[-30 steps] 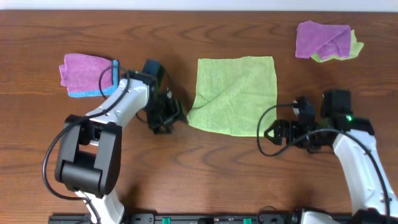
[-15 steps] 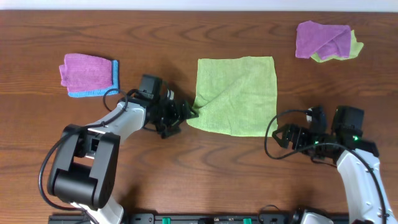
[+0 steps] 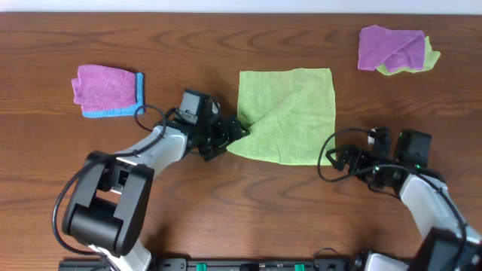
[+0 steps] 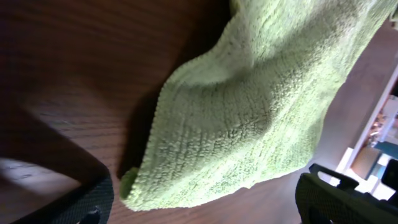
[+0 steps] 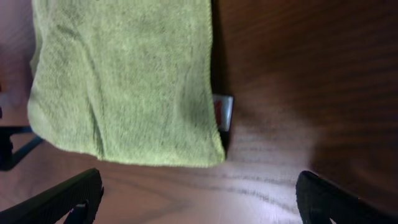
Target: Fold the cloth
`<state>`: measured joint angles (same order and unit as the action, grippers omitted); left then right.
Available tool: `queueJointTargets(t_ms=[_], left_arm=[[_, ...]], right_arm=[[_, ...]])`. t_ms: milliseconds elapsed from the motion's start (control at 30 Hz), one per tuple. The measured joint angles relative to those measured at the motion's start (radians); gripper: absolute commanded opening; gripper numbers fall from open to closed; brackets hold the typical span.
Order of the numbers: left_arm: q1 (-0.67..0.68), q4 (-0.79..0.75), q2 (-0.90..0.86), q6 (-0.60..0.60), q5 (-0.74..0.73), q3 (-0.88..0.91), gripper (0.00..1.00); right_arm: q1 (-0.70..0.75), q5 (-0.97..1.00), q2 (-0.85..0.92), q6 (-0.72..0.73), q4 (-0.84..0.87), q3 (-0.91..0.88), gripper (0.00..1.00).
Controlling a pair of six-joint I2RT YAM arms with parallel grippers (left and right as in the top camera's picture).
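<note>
We see a brown wooden table (image 3: 248,203) with the green cloth (image 3: 294,109) spread open on it, a little toward 1 o'clock from the middle. The cloth lies flat except at its 7 o'clock corner, where it bulges up in a crease.

The left arm (image 3: 151,150) reaches in from 8 o'clock and the right arm (image 3: 425,199) from 4 o'clock. A folded pink cloth (image 3: 105,86) with a blue edge sits at 10 o'clock, and a crumpled purple cloth (image 3: 388,47) on a yellow-green one (image 3: 431,56) sits at 2 o'clock.

The left hand (image 3: 230,135) is at the bulged corner. Its fingers (image 4: 87,202) are spread wide, with the corner between them.

The right hand (image 3: 340,158) is moving just above the cloth's 5 o'clock corner. Its fingers (image 5: 68,199) are apart and grip nothing.

A small red-and-white tag (image 5: 222,112) sticks out from that corner's edge.
</note>
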<state>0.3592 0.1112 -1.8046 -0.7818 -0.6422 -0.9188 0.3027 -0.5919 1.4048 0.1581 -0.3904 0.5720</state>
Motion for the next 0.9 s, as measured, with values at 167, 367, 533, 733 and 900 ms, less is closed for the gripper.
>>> queueJointTargets(t_ms=[167,367,533,733,900], left_arm=[[0.022,-0.029,-0.008,-0.017,0.018,0.0,0.91],[0.023,-0.065,-0.04,-0.051,0.007,-0.005,0.7],[0.023,-0.074,-0.055,-0.058,-0.001,-0.007,0.54],[0.024,-0.073,-0.068,-0.06,0.004,-0.006,0.4],[0.024,-0.071,-0.072,-0.06,0.007,-0.005,0.33]], right_arm=[[0.002,-0.045,0.072,0.019,0.073,0.002,0.99],[0.002,-0.113,0.126,0.026,0.139,0.01,0.98],[0.002,-0.145,0.157,0.03,0.174,0.018,0.96],[-0.001,-0.179,0.2,0.038,0.194,0.032,0.89],[-0.024,-0.2,0.238,0.055,0.214,0.044,0.78]])
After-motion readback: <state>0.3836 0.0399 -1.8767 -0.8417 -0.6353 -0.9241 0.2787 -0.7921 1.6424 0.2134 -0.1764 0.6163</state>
